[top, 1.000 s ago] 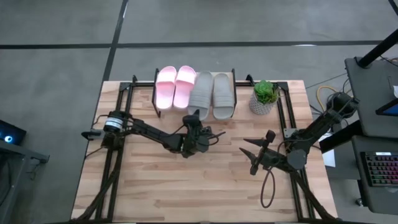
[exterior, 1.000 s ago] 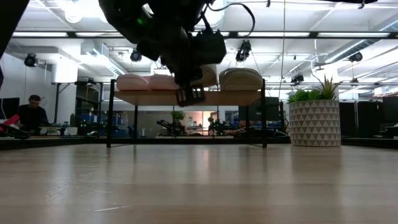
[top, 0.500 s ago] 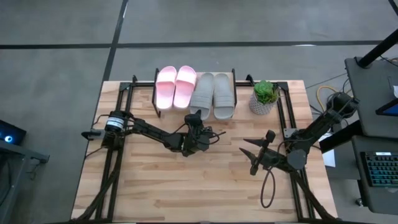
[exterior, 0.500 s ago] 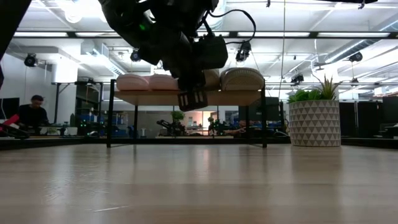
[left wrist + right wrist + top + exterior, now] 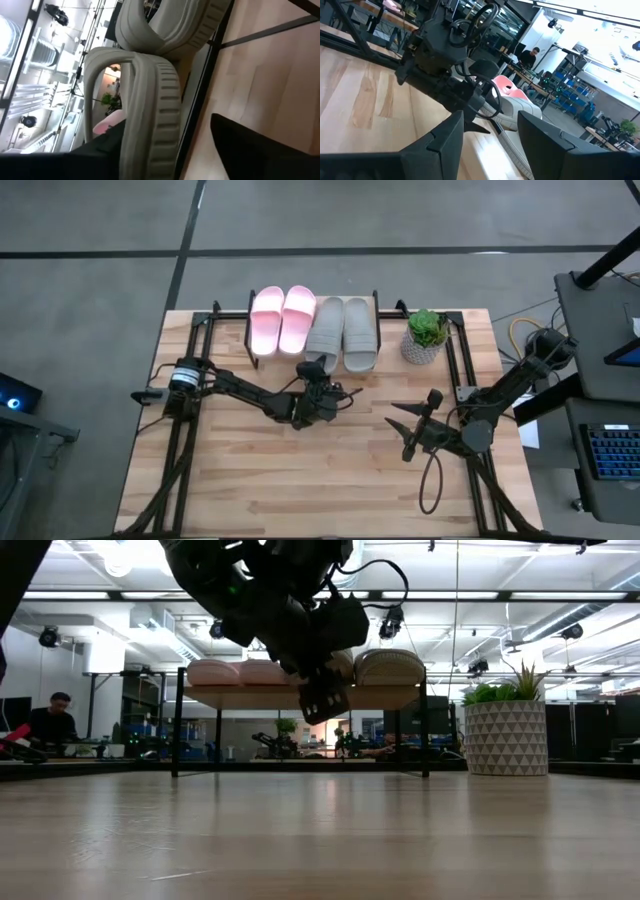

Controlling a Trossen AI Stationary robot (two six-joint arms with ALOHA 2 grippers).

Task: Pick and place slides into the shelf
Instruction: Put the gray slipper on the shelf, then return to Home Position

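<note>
On top of the shelf (image 5: 375, 305) at the far edge of the tabletop (image 5: 250, 490), all four slides sat in a row: the pink pair (image 5: 282, 318) on the left and the grey pair (image 5: 341, 332) on the right, touching side by side. My left gripper (image 5: 314, 370) was parked right at the toe end of the left grey slide (image 5: 322, 330), and my fingers were apart, one on each side of that toe end, so I wasn't squeezing it. From my left wrist camera the ribbed grey sole (image 5: 150, 125) filled part of the shot, with the other grey slide (image 5: 175, 25) just past it and a bit of pink (image 5: 107, 122) peeking out behind. From table height my left gripper (image 5: 322, 700) hung in front of the shelf's plank (image 5: 230, 698), level with its front edge. My right gripper (image 5: 410, 432) was off on its own over the right side of the tabletop, well apart from the shelf, fingers (image 5: 445, 137) spread with nothing between them. Potted plant (image 5: 427, 335) sat just right of the shelf. Also a person (image 5: 50, 725) was sitting way back in the room.
</note>
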